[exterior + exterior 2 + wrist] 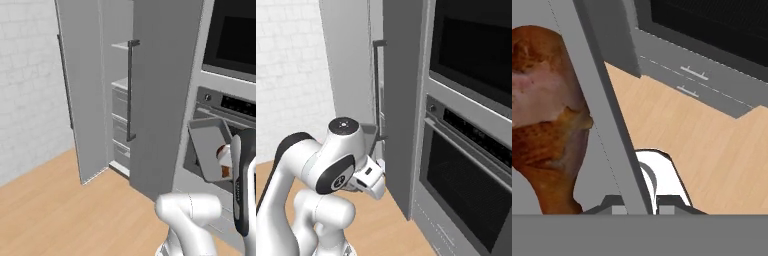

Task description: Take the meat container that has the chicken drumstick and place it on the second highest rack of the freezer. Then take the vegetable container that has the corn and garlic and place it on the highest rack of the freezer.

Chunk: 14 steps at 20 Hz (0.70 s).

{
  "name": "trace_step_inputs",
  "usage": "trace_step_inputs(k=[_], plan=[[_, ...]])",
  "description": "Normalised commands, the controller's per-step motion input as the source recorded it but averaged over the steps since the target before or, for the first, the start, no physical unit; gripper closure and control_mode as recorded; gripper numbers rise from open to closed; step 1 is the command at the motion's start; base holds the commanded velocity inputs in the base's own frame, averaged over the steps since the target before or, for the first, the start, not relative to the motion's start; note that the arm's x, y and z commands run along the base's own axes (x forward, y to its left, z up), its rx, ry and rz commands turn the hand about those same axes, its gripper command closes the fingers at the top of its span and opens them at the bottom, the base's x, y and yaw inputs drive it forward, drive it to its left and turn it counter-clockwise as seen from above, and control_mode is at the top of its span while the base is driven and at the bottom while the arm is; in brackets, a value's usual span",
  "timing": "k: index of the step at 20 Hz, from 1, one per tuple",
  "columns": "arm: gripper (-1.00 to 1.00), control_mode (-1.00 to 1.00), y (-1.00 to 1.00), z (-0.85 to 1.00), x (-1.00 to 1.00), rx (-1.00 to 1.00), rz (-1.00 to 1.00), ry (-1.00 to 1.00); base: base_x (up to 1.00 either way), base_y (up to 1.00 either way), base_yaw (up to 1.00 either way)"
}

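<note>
In the hand view, the two small dark finger tips of the gripper (639, 206) stand close together on either side of the thin rim of a shallow grey rectangular meat container (607, 115), pinching it. The reddish-brown roasted chicken drumstick (544, 120) lies inside that tray, just to one side of the clamped rim, its thick end away from the fingers and its narrow end pointing towards them.

In the left base view the grey tray (210, 147) hangs tilted steeply on edge in front of the lower oven, with a bit of the drumstick (224, 156) showing at its lower side beside the arm's white and dark forearm. The tray is to the right of the tall narrow grey freezer (150, 100), well apart from its pale shelves. The freezer door (82, 90) stands open, and the long dark vertical bar handle (131, 90) runs down the neighbouring grey panel.

In the right base view the white arm is folded at the elbow, low, in front of the cabinet.
</note>
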Motion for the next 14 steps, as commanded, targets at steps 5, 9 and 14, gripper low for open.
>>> trace_step_inputs(k=[5,9,14], plan=[[1.0,1.0,0.0,0.0,0.0,0.0,0.0,0.0,0.55,1.0,0.13],[1.0,1.0,0.0,0.0,0.0,0.0,0.0,0.0,0.41,1.0,0.01],[1.0,1.0,0.0,0.0,0.0,0.0,0.0,0.0,0.67,0.85,-0.17]])
